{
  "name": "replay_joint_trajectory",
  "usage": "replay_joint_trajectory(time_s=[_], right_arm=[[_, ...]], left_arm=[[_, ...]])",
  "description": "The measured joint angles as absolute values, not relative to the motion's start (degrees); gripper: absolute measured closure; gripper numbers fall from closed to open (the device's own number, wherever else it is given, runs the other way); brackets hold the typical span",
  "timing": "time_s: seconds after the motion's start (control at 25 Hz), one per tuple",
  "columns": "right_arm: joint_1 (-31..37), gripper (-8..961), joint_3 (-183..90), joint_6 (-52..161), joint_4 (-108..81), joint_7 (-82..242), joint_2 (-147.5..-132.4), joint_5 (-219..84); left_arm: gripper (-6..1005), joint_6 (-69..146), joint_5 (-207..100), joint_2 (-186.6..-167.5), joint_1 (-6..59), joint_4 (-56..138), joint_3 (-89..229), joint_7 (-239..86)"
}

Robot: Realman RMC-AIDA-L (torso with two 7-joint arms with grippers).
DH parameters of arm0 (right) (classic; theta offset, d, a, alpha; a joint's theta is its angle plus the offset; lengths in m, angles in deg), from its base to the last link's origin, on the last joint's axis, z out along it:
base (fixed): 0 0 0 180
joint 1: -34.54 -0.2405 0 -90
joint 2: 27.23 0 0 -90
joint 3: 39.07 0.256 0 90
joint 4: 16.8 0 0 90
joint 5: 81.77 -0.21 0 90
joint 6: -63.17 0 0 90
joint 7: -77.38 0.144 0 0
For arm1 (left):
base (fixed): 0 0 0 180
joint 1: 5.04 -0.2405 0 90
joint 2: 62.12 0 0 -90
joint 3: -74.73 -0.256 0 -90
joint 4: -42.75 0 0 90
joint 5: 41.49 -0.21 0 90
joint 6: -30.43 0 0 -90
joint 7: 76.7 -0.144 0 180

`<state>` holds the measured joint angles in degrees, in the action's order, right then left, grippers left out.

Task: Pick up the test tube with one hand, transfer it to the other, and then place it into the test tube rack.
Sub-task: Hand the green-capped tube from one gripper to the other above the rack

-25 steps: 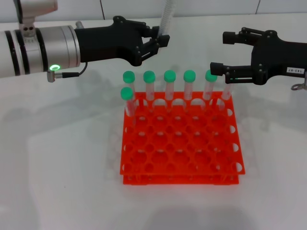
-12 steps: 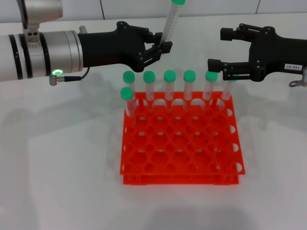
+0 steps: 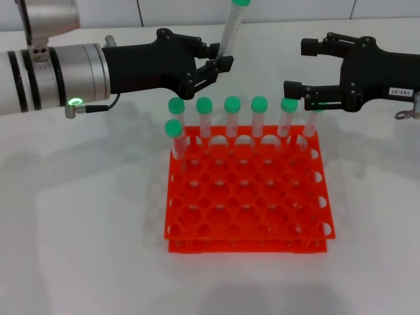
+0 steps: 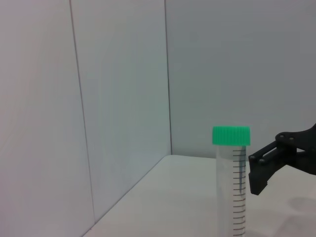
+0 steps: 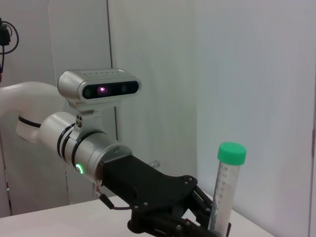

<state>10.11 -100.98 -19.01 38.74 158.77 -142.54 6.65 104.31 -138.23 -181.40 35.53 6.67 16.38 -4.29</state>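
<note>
My left gripper [image 3: 223,62], unlabelled, with a green wrist light, is shut on the lower part of a clear test tube [image 3: 231,31] and holds it nearly upright above and behind the orange-red rack [image 3: 249,197]. Its green cap [image 3: 241,2] is at the top edge of the head view. The tube also shows in the left wrist view [image 4: 232,190] and the right wrist view [image 5: 223,195]. My right gripper [image 3: 299,67], with a white label, is open to the right of the tube and apart from it, over the rack's back right corner.
Several green-capped tubes [image 3: 232,115] stand in the rack's back row, and one more [image 3: 174,134] stands in the second row at the left. The rack's other holes show no tubes. A white wall rises behind the white table [image 3: 85,216].
My left gripper has moved a little to the right with the tube, and the tube's cap has come into view. My right gripper has shifted slightly left and back.
</note>
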Motion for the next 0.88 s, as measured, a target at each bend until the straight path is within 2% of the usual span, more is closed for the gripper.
replay_joint_trajectory(time_s=[0.88], right_arm=[[5.9,139,-102.0,-19.0,40.0,158.9,-142.84,4.9]], left_arm=[[780,104.4,-138.2,-181.39,35.6,6.4,14.9,-5.1]])
